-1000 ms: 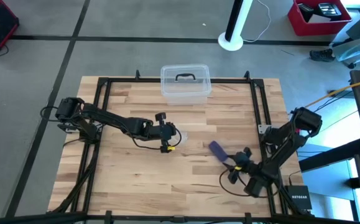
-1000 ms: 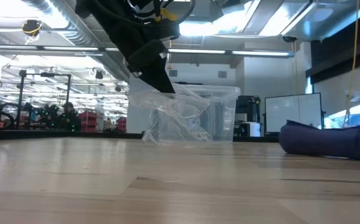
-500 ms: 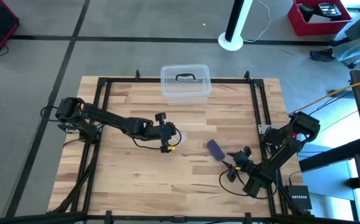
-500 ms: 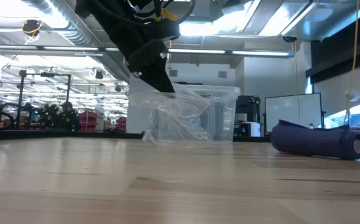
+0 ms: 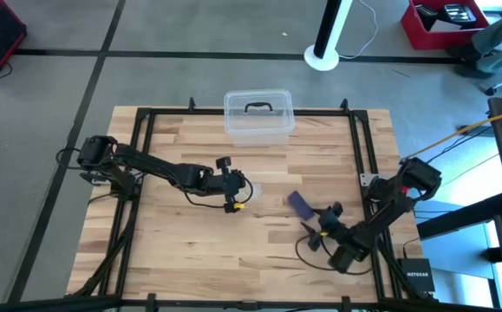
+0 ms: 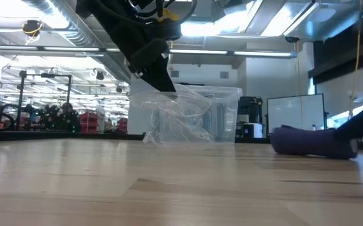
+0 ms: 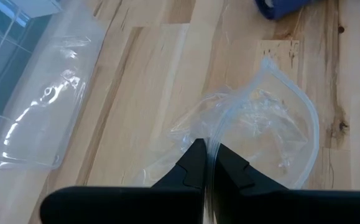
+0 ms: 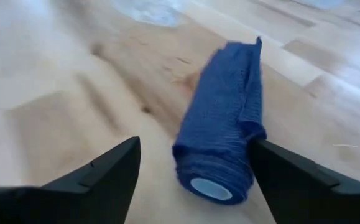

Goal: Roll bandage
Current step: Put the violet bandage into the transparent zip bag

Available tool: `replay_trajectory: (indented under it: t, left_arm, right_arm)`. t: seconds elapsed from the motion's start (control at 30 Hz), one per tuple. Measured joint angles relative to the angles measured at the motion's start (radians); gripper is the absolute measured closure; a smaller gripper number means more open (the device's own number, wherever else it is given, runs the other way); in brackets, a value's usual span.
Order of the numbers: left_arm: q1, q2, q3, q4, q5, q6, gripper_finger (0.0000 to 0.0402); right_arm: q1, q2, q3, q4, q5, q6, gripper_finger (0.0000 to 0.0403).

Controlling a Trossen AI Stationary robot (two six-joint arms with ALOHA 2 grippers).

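Wood table (image 5: 190, 251) | left fingers (image 7: 204, 163) pinch bag (image 7: 260, 124) | right fingers (image 8: 130, 168) spread beside bandage (image 8: 226, 130)

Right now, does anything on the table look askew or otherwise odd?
Only slightly: the dark blue rolled fabric bandage has a loose end flap sticking out at its far end, between the open right gripper fingers.

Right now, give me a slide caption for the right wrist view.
Right gripper, fingers open, straddling the near end of the rolled dark blue fabric bandage lying on the light wooden table.
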Motion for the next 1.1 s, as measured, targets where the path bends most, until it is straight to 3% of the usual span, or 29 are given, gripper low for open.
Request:
replay_trajectory:
  t: [0.23,0.5,0.63,0.8,1.03,1.1]
  left_arm:
    - [-0.007,0.000,0.000,-0.001,0.000,0.003,0.0398]
    - [-0.009,0.000,0.000,-0.001,0.000,0.002,0.0398]
    - [-0.009,0.000,0.000,-0.001,0.000,0.000,0.0398]
    - [-0.009,0.000,0.000,0.000,0.000,-0.004,0.0398]
    - [-0.011,0.000,0.000,0.000,0.023,-0.001,0.0398]
    - [-0.011,0.000,0.000,0.000,0.024,0.000,0.0398]
  right_arm:
    - [-0.050,0.065,-0.001,0.038,-0.044,-0.006,0.0124]
    - [-0.051,0.065,-0.001,0.048,0.004,-0.007,0.0211]
    - [-0.051,0.065,-0.001,0.054,0.015,-0.029,0.0227]
    - [-0.051,0.065,-0.001,0.025,-0.017,-0.033,0.0188]
    - [-0.051,-0.012,0.015,-0.101,-0.204,-0.083,0.0097]
    - [-0.051,-0.035,0.031,-0.135,-0.204,-0.117,0.0080]
